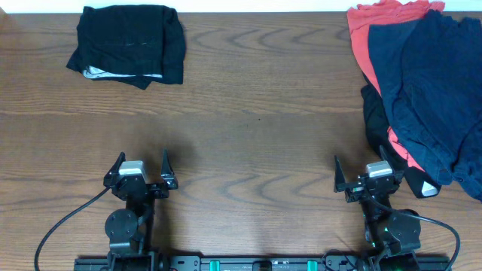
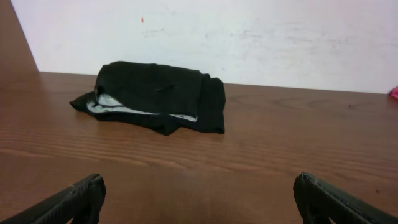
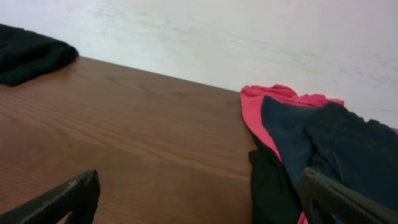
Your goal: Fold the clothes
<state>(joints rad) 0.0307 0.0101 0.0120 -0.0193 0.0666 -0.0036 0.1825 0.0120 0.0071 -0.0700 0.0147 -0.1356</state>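
You're pretty clearly in a robotics lab or test setup, not anyone's home. There's a bare wood-grain counter [image 1: 248,113] pushed up against a blank white wall [image 2: 261,37]. The left arm [image 1: 124,222] and right arm [image 1: 395,233] sit on a black rail [image 1: 248,263] along the counter's near edge.

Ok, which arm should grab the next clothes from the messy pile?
Probably the right arm. The right tool, open, sits beside the pile. The left tool is across the table, nearer the folded black shorts.
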